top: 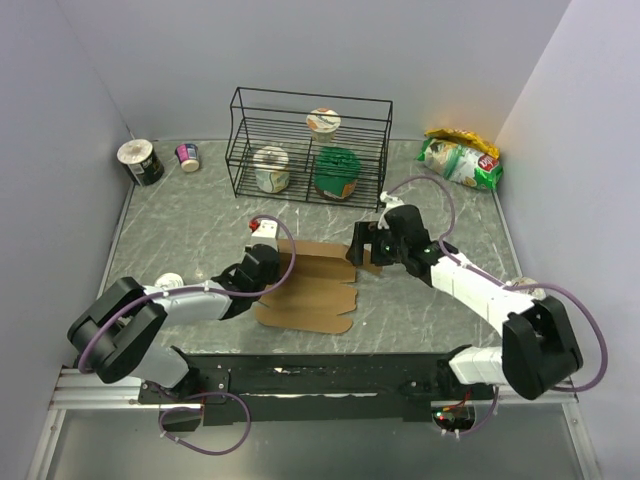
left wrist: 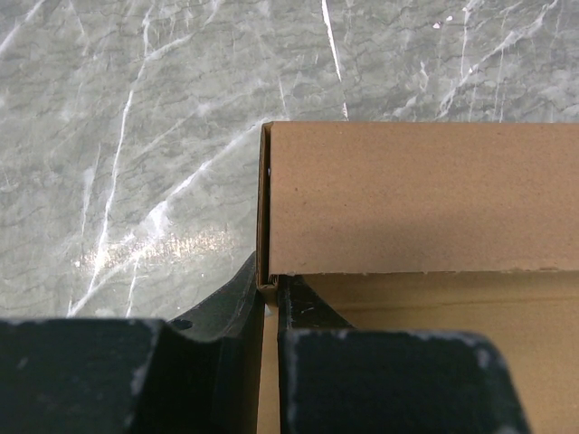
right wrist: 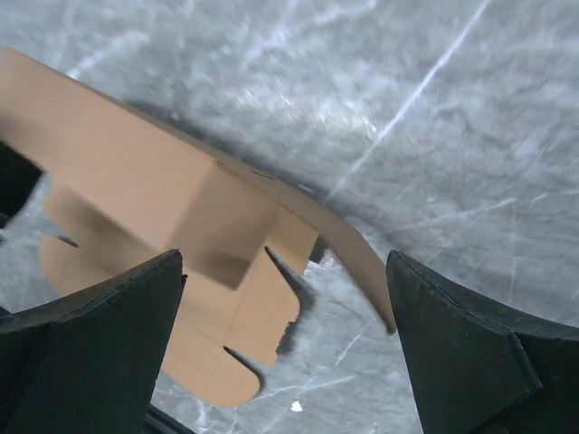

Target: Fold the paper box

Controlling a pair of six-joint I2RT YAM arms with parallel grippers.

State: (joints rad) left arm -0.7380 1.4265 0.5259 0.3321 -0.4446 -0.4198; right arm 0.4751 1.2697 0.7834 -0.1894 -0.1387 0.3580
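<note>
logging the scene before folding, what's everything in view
paper box: one, brown, table centre
wire rack: one, black, far centre
cups: two, white, in the rack
tub: one, green, rack's lower right
can: one, dark, far left corner
small cup: one, pink, beside the can
snack bag: one, green, far right
table: one, grey marbled
left gripper: one, black, shut on the paper box's edge
right gripper: one, black, open at the box's right end

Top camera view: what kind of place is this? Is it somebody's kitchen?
Probably a robot practice booth, not a kitchen. Plain walls box in a marble-look table, a left arm and a right arm are bolted at its near edge, and a wire rack holds food tubs like props.
</note>
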